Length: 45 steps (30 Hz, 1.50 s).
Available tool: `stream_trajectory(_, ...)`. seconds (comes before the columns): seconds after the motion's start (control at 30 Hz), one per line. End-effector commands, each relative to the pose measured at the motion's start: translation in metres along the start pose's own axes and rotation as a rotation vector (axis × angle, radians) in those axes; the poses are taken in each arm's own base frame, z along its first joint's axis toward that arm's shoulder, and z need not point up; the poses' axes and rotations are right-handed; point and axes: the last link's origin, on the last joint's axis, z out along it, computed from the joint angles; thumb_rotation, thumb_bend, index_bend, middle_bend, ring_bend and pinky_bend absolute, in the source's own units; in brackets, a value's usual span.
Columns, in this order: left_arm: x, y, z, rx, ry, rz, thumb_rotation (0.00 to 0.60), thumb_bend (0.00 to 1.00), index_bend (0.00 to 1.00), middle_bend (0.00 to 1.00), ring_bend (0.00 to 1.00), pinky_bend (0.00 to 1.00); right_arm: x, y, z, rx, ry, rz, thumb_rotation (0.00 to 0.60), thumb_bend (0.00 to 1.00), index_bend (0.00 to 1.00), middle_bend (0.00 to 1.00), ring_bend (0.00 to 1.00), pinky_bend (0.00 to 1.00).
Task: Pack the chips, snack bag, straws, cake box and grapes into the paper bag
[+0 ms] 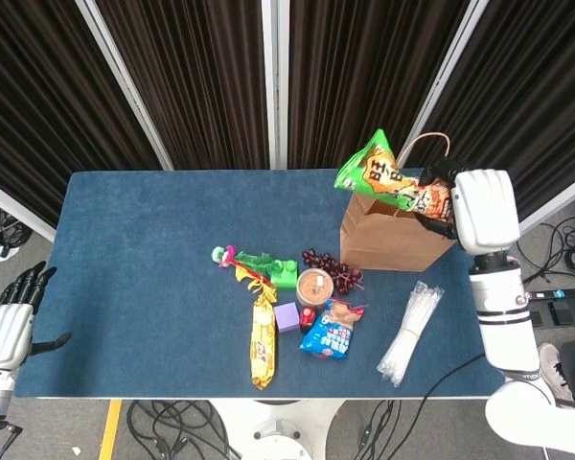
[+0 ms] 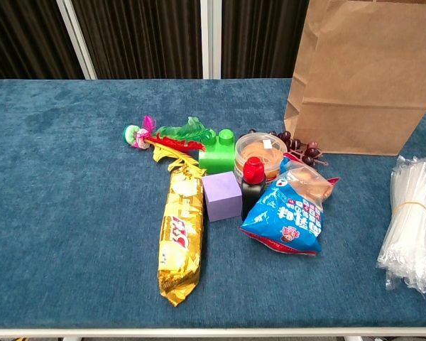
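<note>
Holding snack bag (image 1: 388, 182) (green) | right hand (image 1: 479, 206) | above paper bag (image 1: 398, 235)

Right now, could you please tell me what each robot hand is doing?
Left robot hand: open, holding nothing.
Right robot hand: holding the green foil chips bag above the brown paper bag.

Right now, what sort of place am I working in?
Probably a lab or test cell, not a shop: dark pleated curtains behind a blue-covered table, loose cables on the floor, groceries staged beside a paper bag.

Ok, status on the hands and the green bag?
Right hand holds green snack bag above paper bag mouth. Left hand open, off table edge. Nothing blocking the opening.
</note>
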Motion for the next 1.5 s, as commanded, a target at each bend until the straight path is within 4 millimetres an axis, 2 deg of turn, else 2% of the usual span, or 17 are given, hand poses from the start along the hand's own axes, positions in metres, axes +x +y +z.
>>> stream_trajectory(0.03, -0.001, -0.001, 0.001, 0.0, -0.003, -0.003, 0.6, 0.09, 0.05, 0.01, 0.0, 0.16, 0.007, 0.012, 0.027, -0.04, -0.01, -0.125, 0.6, 0.33, 0.71, 0.54, 0.51, 0.67)
stream_trajectory(0.27, -0.002, -0.004, 0.0, -0.002, -0.004, -0.014, 0.6, 0.09, 0.05, 0.01, 0.0, 0.16, 0.013, 0.029, 0.048, -0.009, -0.095, -0.308, 0.6, 0.32, 0.72, 0.54, 0.51, 0.67)
stream_trajectory(0.43, -0.005, -0.004, 0.002, -0.005, -0.008, -0.019, 0.6, 0.09, 0.05, 0.01, 0.0, 0.16, 0.01, 0.043, 0.047, 0.032, -0.187, -0.449, 0.6, 0.32, 0.72, 0.54, 0.51, 0.67)
stream_trajectory(0.7, -0.003, -0.006, 0.001, -0.003, -0.001, -0.02, 0.6, 0.09, 0.05, 0.01, 0.0, 0.16, 0.0, 0.056, 0.041, 0.063, -0.267, -0.516, 0.6, 0.31, 0.72, 0.54, 0.51, 0.67)
stream_trajectory(1.03, -0.005, -0.004, 0.004, -0.009, -0.004, -0.03, 0.6, 0.09, 0.05, 0.01, 0.0, 0.16, 0.009, 0.06, 0.031, 0.111, -0.329, -0.627, 0.6, 0.31, 0.72, 0.54, 0.51, 0.67)
stream_trajectory(1.5, -0.006, -0.002, 0.007, -0.013, 0.0, -0.032, 0.6, 0.09, 0.05, 0.01, 0.0, 0.16, -0.001, 0.054, 0.029, 0.159, -0.418, -0.672, 0.6, 0.28, 0.73, 0.54, 0.51, 0.67)
